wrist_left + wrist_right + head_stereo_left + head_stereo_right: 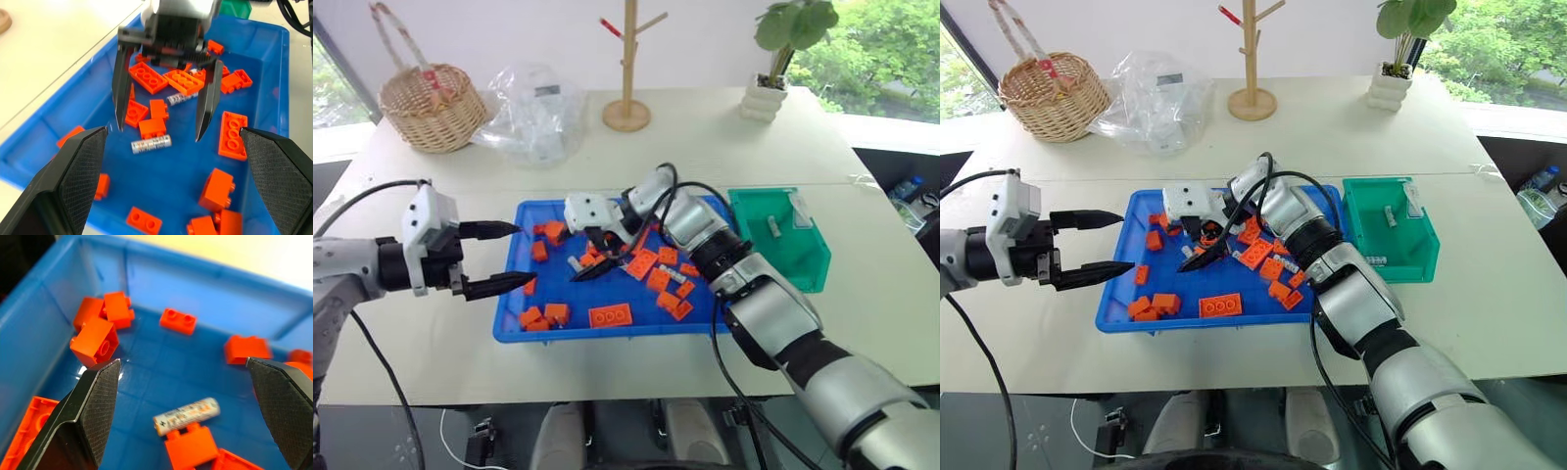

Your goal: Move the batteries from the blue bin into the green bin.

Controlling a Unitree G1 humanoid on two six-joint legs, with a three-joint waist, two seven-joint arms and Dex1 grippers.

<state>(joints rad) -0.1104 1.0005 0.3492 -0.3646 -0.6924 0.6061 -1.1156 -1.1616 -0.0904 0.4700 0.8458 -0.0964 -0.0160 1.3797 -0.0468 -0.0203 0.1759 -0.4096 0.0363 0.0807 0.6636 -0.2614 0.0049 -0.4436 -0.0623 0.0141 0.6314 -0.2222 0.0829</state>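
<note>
Nearest the robot, the large shallow bright blue plastic bin (509,328) sits close to the table's front edge, roughly centred, on the pale beige table (431,352). Its floor holds scattered orange studded toy bricks (610,315), thickest toward the front and right side. The left gripper (499,257) hangs level over the bin's left rim, its two black fingers spread wide, nothing between them. The right gripper (590,258) reaches in from the right and hangs above the bin's middle, fingers pointing more to the left than down, jaws set wide apart and empty. Directly below and between those fingers, one small silver-grey cylindrical battery (187,416) lies flat on the blue floor, touching an orange brick at its side; neither finger touches it. A second battery (182,98) lies deeper in the bin among the bricks, and another (684,278) rests near the bin's right side. The small deep green plastic bin (803,259) stands just beside the blue bin's right rim, toward its back right corner, with two batteries (1390,215) lying inside. Along the table's far edge: a woven wicker basket (433,103) at the left corner, a crumpled clear plastic bag (533,113) beside it, a wooden peg stand (627,64) at the centre, and a potted green plant (773,59) in a white pot toward the right.
</note>
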